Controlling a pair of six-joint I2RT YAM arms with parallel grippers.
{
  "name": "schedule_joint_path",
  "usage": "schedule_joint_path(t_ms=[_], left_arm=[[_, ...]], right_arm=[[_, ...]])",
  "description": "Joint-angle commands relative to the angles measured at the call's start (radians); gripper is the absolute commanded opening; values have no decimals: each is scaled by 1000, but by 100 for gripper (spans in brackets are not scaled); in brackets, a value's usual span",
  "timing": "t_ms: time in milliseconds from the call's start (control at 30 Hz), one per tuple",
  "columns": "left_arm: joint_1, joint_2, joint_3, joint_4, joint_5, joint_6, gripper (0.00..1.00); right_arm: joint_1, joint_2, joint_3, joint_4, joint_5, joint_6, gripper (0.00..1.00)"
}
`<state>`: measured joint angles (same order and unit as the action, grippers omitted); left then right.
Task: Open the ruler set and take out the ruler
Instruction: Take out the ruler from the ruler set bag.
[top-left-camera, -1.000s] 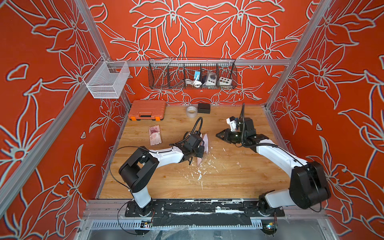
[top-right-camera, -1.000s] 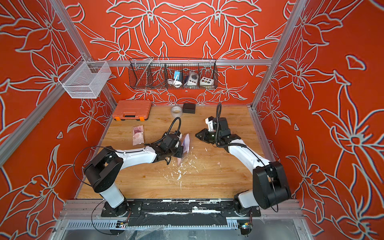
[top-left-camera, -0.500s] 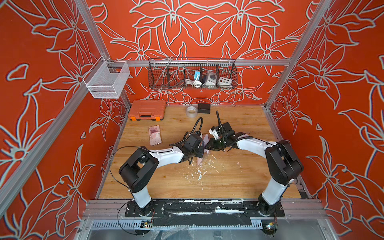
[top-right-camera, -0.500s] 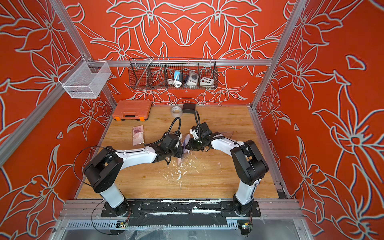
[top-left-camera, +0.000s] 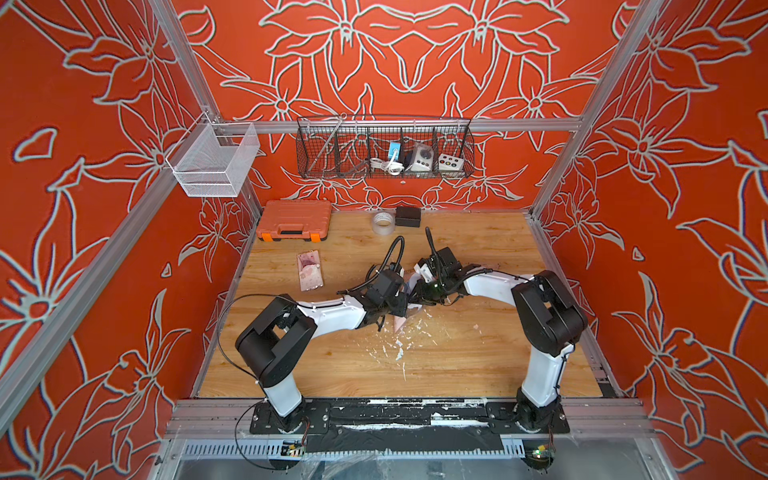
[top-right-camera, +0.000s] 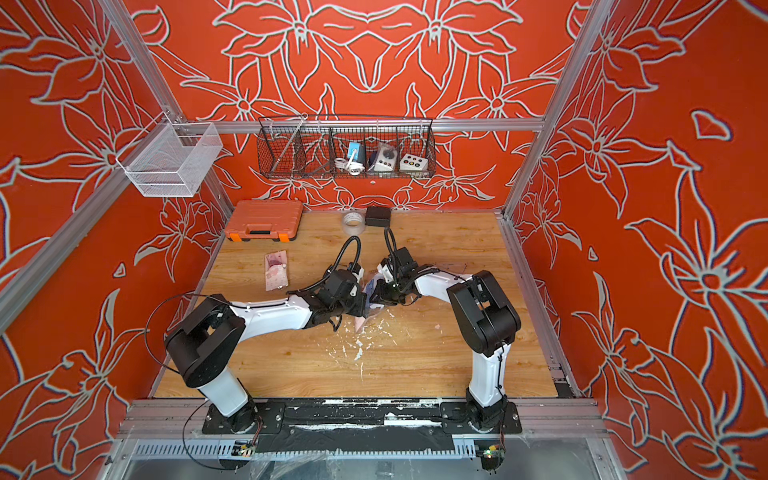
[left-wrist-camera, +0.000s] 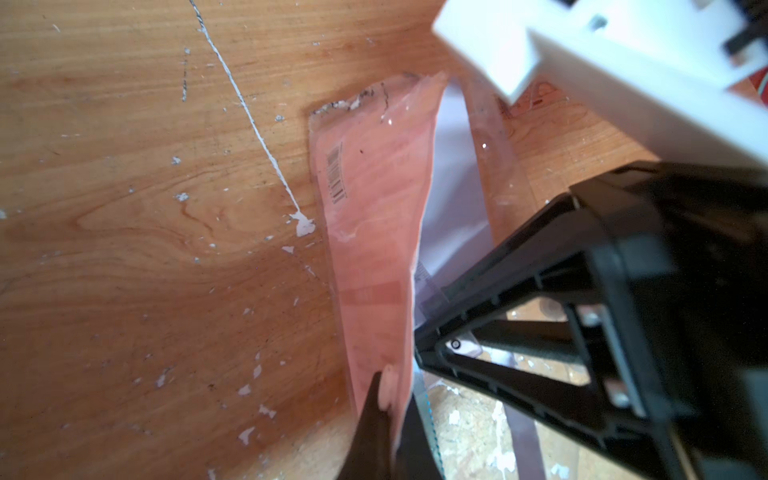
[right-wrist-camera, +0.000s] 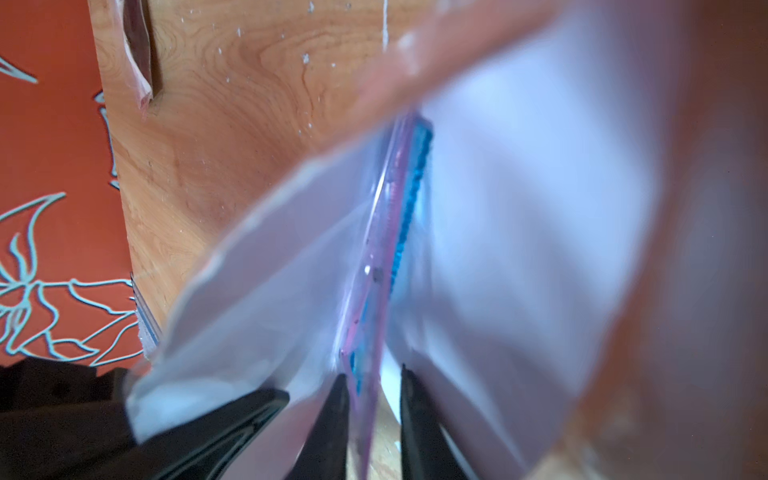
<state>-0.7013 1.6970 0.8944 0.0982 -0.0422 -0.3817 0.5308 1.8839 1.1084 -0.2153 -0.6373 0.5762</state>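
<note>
Our left gripper (left-wrist-camera: 390, 401) is clamped on the pink ruler set (left-wrist-camera: 374, 208) at its open end, the far end resting on the bench (left-wrist-camera: 124, 208); our right gripper (right-wrist-camera: 372, 384) sits in that mouth, jaws slightly apart astride the ruler (right-wrist-camera: 374, 270), not yet pinching it.

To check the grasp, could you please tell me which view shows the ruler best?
The right wrist view: the ruler stands edge-on, pink and blue, in the pouch, straddled by the right gripper. The left wrist view shows a marked sliver; both top views are too small.
</note>
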Motion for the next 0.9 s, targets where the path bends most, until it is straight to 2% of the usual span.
schedule_joint_path(t_ms=[0, 67, 200, 600, 867], left_arm=[[-6, -3, -27, -21, -17, 10, 0], [-6, -6, -29, -26, -22, 7, 0], [-6, -9, -29, -35, -28, 9, 0], [-7, 9, -16, -51, -35, 8, 0], [-7, 16, -8, -64, -39, 3, 0]], right_arm=[[10, 9, 26, 13, -18, 26, 11], [9, -5, 31, 3, -5, 27, 5], [9, -38, 47, -36, 19, 18, 0], [-17, -137, 70, -130, 80, 0, 0], [-40, -204, 93, -189, 68, -27, 0]])
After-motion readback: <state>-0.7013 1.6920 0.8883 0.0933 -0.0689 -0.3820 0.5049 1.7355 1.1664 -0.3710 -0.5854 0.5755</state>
